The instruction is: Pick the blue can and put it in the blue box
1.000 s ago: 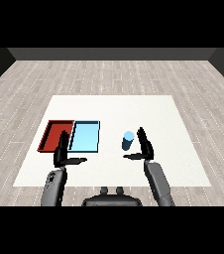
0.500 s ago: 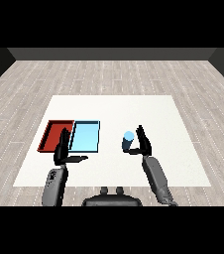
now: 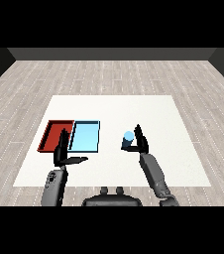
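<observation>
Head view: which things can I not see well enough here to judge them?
- Blue can, head view: the right hand stands beside it and covers its lower end; contact cannot be told.
- Red tray, head view: the left hand covers its near right corner.
- Light blue tray, head view: its wall height is too small to tell.

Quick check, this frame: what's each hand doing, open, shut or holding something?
Left hand: open, fingers straight, thumb out, holding nothing.
Right hand: open beside the blue can, not curled round it.
</observation>
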Action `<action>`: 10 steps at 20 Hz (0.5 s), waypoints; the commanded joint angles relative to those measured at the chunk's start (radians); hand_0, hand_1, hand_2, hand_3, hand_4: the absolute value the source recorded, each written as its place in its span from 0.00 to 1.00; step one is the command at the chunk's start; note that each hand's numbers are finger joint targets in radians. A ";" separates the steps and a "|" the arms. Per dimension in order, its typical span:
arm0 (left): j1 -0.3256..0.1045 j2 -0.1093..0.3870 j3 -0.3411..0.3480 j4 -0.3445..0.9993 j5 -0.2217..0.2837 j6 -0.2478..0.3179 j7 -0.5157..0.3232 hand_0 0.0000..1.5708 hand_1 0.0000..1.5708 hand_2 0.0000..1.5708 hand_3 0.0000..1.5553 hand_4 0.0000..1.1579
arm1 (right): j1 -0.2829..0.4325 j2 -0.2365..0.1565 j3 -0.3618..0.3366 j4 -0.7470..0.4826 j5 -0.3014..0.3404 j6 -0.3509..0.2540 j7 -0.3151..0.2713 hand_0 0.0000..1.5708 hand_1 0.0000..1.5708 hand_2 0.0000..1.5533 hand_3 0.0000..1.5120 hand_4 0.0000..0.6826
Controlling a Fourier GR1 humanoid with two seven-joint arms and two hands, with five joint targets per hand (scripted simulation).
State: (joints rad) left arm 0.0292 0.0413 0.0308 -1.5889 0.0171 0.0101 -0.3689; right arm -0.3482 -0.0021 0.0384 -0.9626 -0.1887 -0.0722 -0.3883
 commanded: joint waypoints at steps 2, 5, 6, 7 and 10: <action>-0.013 -0.003 0.006 0.039 -0.029 0.023 -0.037 0.00 0.00 0.00 0.00 0.00 | -0.100 0.002 0.062 0.182 -0.098 -0.062 -0.094 0.00 0.00 0.00 0.00 0.00; -0.037 0.003 0.012 0.028 -0.032 0.032 -0.008 0.00 0.00 0.00 0.00 0.00 | -0.087 0.002 0.027 0.087 -0.095 -0.032 0.009 0.00 0.00 0.00 0.00 0.00; -0.060 0.022 0.035 0.073 -0.012 0.007 -0.008 0.00 0.00 0.00 0.00 0.00 | -0.094 0.002 0.020 0.217 -0.089 -0.015 -0.119 0.00 0.00 0.00 0.00 0.00; 0.048 0.006 0.002 -0.048 -0.022 0.013 -0.004 0.00 0.00 0.00 0.00 0.00 | -0.078 0.002 0.009 0.087 -0.072 -0.034 0.004 0.00 0.00 0.00 0.00 0.00; -0.012 -0.010 0.001 0.006 -0.021 0.025 -0.001 0.00 0.00 0.00 0.00 0.00 | -0.095 0.002 0.029 0.197 -0.123 -0.022 -0.084 0.00 0.00 0.00 0.00 0.00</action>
State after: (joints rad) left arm 0.0207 0.0431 0.0405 -1.5690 -0.0038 0.0262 -0.3887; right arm -0.4568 -0.0034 0.0326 -0.7645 -0.2708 -0.0768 -0.4641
